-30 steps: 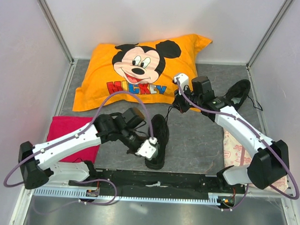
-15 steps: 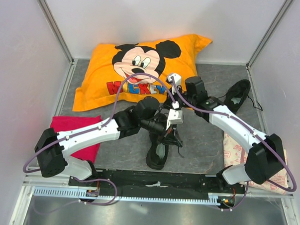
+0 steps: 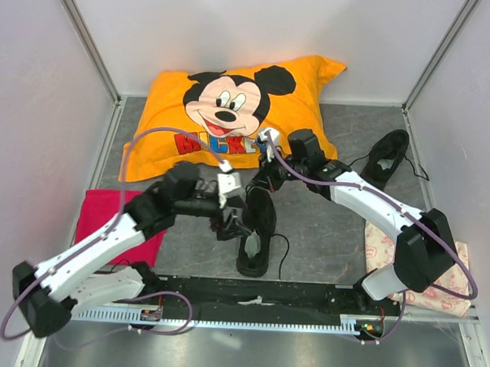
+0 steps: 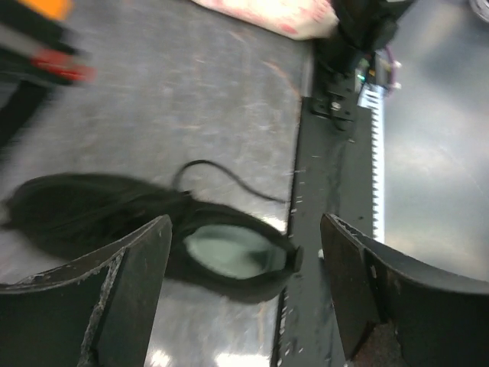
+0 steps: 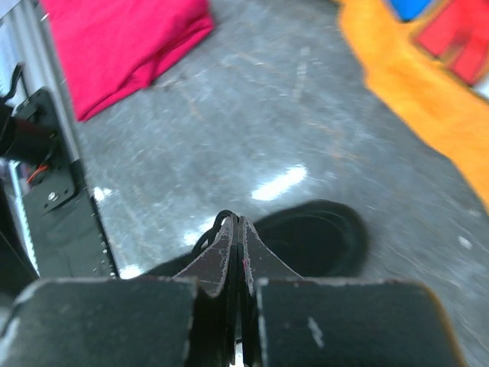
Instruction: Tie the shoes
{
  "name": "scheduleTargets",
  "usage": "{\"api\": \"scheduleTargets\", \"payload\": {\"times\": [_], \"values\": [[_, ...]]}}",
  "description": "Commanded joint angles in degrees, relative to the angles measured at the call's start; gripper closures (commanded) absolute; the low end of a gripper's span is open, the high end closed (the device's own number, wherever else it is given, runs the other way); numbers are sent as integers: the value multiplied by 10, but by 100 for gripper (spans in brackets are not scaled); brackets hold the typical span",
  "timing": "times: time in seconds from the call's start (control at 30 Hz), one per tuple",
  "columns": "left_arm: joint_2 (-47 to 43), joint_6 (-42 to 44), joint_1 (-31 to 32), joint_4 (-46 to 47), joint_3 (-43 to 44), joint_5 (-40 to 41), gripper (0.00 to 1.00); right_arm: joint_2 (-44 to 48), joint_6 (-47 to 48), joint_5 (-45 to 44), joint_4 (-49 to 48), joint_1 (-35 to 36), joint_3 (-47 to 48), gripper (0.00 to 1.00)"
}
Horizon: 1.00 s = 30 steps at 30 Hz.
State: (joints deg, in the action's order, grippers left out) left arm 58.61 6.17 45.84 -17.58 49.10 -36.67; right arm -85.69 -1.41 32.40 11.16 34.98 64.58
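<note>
So, top view: I'm mid-knot on the near shoe [image 3: 257,237], with the other shoe [image 3: 388,156] far right. Left wrist: my left gripper [image 4: 244,229] is spread wide above it. Right wrist: my right gripper [image 5: 231,225] pinches what looks like lace [image 5: 218,224]; next, I reckon, right lets go of it.

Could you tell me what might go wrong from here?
The right jaws seem to pinch the lace at their tips, so it may slip free. The left jaws hang open above the near shoe, holding nothing, so a pull could drag it. Both jaws crowd that shoe and might collide.
</note>
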Motion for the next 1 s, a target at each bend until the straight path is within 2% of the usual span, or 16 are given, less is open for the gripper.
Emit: {"api": "scheduleTargets", "payload": {"times": [0.0,0.1,0.23,0.3,0.33,0.37,0.43,0.47,0.53,0.57,0.6,0.73,0.83,0.97], "values": [[-105,53,-78,-92,-15,36,14,-30,10,38,-30,46,36,100],[-160,31,-139,-105,-37,81,13,-54,24,35,-29,82,62,100],[-198,0,-165,-108,-62,175,11,-93,51,35,-16,128,99,100],[-210,-5,-174,-114,-67,192,10,-101,82,36,-1,154,111,100],[-213,-2,-179,-116,-71,207,10,-104,90,37,16,160,120,94],[-214,8,-181,-123,-72,214,8,-103,96,40,26,163,124,70],[-204,17,-182,-134,-65,241,5,-90,107,20,60,163,134,45],[-193,43,-182,-141,-63,244,2,-84,116,9,79,161,138,26],[-150,68,-183,-165,-47,278,1,-56,145,-14,125,143,145,15],[-138,87,-185,-167,-43,283,1,-44,152,-13,137,130,144,5],[-127,102,-194,-173,-38,274,1,-32,162,-2,148,98,136,2],[-102,219,-199,-192,-32,121,1,32,212,27,222,12,94,2],[-103,360,-199,-185,-69,37,3,67,278,7,275,-11,35,2],[-81,458,-199,-128,-127,-7,7,103,291,-15,271,-11,-65,2]]}}
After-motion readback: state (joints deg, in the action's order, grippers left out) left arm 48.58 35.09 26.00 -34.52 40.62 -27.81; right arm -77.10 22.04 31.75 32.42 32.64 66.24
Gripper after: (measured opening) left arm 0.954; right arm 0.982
